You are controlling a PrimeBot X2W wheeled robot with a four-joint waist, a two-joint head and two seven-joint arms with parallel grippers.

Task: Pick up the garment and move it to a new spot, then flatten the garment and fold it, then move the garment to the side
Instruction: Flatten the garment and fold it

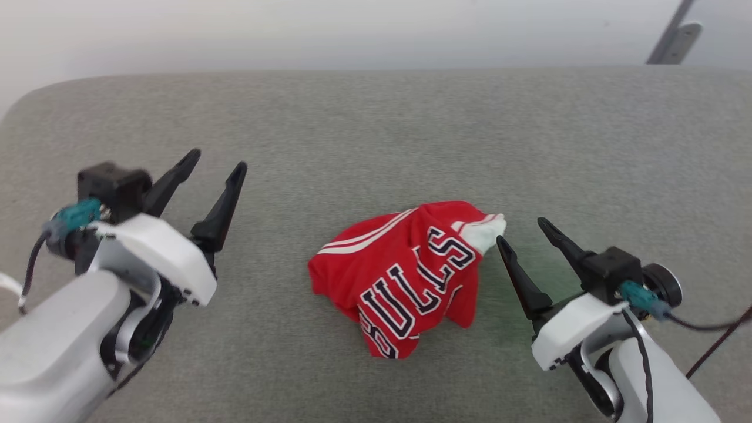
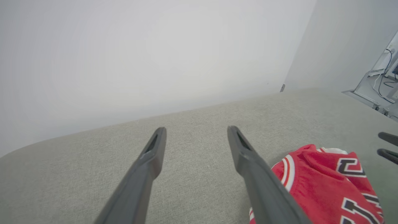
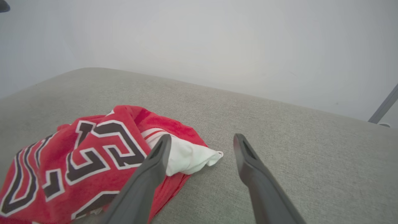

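A broad grey fabric-covered tabletop (image 1: 376, 129) with a rounded far-left corner lay under everything, and a plain pale wall (image 1: 352, 29) stood behind it. The garment (image 1: 399, 276), a red basketball-style top with black, white-outlined "BULLS" lettering and white-and-red striped trim, sat crumpled in a loose heap on the near middle of the tabletop, closer to the robot's right side, with the lettering facing up and running at a slant. The left pincer (image 1: 217, 161), two long dark fingers on a white wrist, hung over bare tabletop well to the left of the garment, its jaws spread wide with nothing between them. In the left wrist view the same left pincer (image 2: 196, 130) pointed at the far edge of the tabletop, and the garment (image 2: 320, 180) lay off to its right. The right pincer (image 1: 520, 230) was also spread wide and held nothing; it sat just beside the garment's right end. The right wrist view showed the right pincer (image 3: 202, 137) with one finger over the garment (image 3: 77, 161) and the other over bare fabric surface. The white cuff (image 3: 189, 155) bunched out at that end, under the nearer finger; whether the finger touched it could not be told. A slim grey metal bar (image 1: 675, 35) leaned at the far right.
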